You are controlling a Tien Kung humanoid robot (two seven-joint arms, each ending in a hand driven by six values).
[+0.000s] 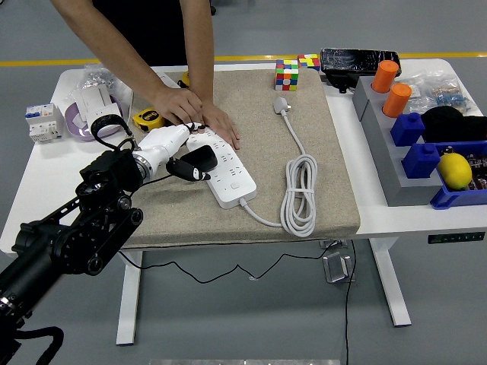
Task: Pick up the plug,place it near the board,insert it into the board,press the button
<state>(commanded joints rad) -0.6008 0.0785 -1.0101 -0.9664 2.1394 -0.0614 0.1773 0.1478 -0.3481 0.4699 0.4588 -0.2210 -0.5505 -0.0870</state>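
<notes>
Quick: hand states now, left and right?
Left hand: holding a black plug at the power strip.
Right hand: not in view.

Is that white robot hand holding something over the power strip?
Yes: the left hand grips a black plug by its body, above the power strip.

The robot's left arm (72,239) is black, built of round jointed housings with a ribbed belt-like section, a thin black cable trailing beside it; its left hand (173,144) is white-shelled with black fingers. The person (144,26) wears a dark top
</notes>
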